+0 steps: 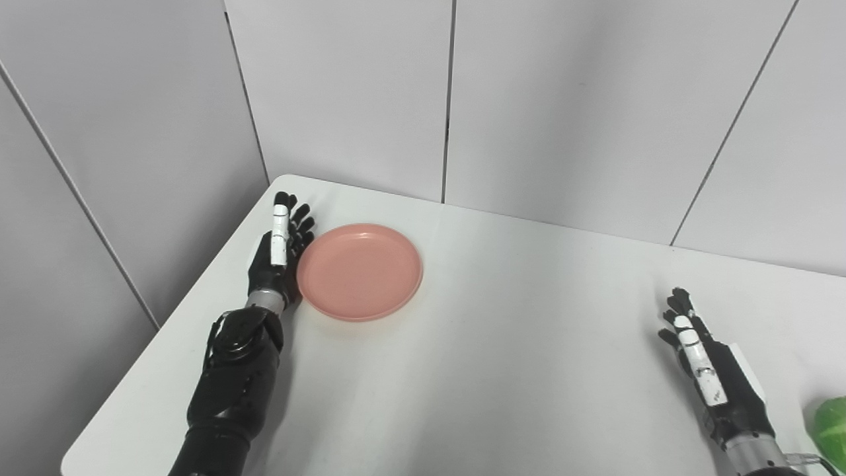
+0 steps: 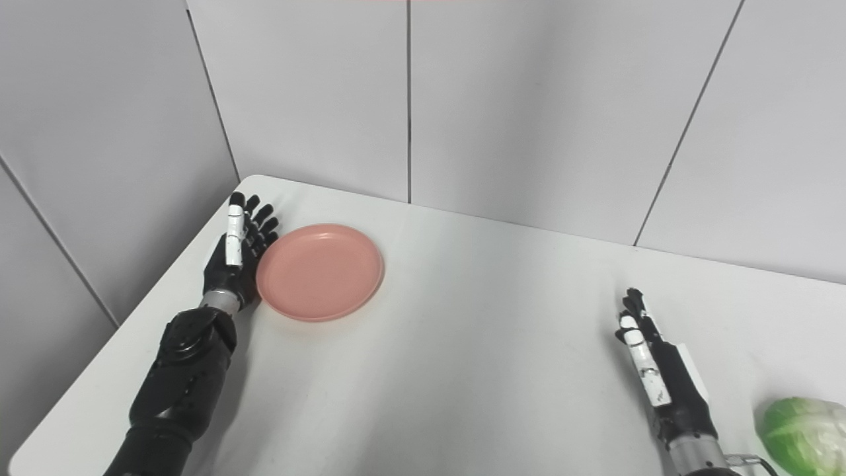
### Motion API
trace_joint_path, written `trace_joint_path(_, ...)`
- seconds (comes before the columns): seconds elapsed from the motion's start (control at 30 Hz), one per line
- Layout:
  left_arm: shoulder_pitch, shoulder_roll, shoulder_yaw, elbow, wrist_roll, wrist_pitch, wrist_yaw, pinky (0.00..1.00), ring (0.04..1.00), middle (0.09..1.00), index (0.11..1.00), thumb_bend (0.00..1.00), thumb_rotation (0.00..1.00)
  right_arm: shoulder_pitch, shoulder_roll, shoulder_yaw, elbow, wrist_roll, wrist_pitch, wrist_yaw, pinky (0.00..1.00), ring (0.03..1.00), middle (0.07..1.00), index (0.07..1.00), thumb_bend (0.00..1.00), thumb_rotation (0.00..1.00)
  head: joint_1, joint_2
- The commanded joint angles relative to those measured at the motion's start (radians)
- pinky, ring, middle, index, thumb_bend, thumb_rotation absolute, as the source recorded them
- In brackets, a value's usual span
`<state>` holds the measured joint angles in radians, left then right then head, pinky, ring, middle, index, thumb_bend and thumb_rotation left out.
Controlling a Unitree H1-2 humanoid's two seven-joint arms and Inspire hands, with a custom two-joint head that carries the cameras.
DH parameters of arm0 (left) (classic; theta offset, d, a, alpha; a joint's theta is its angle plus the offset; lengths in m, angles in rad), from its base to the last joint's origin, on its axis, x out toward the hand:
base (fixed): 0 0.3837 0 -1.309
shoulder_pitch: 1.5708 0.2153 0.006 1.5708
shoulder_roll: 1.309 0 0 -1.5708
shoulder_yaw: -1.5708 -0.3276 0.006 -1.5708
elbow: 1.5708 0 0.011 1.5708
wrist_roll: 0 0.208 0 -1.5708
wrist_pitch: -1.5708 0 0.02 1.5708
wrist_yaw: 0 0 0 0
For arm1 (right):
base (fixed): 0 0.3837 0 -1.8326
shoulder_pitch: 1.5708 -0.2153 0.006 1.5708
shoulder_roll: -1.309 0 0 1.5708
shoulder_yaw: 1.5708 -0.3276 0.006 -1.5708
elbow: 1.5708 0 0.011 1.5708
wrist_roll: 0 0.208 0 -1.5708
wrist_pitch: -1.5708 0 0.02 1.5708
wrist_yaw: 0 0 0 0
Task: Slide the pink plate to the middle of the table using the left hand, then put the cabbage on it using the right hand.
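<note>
A round pink plate (image 1: 359,270) lies on the white table (image 1: 502,370) near its far left corner. My left hand (image 1: 280,247) stands on edge against the plate's left rim, fingers straight and pointing away, open and holding nothing. At the near right my right hand (image 1: 708,375) also stands on edge, open and empty. A green cabbage (image 2: 804,434) rests on the table just right of that hand, with a small gap between them; the left eye view shows only its edge (image 1: 830,430).
Grey wall panels (image 1: 529,99) rise right behind the table's far edge and along its left side. The table's left edge (image 1: 165,324) runs close beside my left forearm.
</note>
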<state>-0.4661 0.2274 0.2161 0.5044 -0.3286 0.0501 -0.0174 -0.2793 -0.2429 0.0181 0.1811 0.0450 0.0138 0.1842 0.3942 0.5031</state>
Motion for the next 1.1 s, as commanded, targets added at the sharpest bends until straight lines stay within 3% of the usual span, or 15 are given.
trace_joint_path(0.0,0.005,-0.040,-0.038,-0.016,0.005,0.076,-0.036,0.96,0.966,0.964,0.966,0.81,0.99,-0.001,0.002,0.004,-0.013,-0.003,0.009,0.007,1.00,0.979,0.992,1.000,0.28,1.00,-0.005,0.001)
trace_joint_path(0.8,0.070,-0.081,-0.219,-0.264,0.094,0.175,-0.105,0.97,0.968,0.972,0.981,0.81,1.00,0.002,0.007,0.018,-0.010,-0.053,0.009,-0.006,0.95,0.951,0.968,0.988,0.33,1.00,-0.087,0.018)
trace_joint_path(1.07,0.108,-0.106,-0.298,-0.408,0.137,0.238,-0.131,1.00,0.976,0.977,0.987,0.80,1.00,0.005,0.017,0.021,-0.006,-0.061,0.011,-0.018,0.93,0.938,0.955,0.969,0.34,1.00,-0.139,0.028)
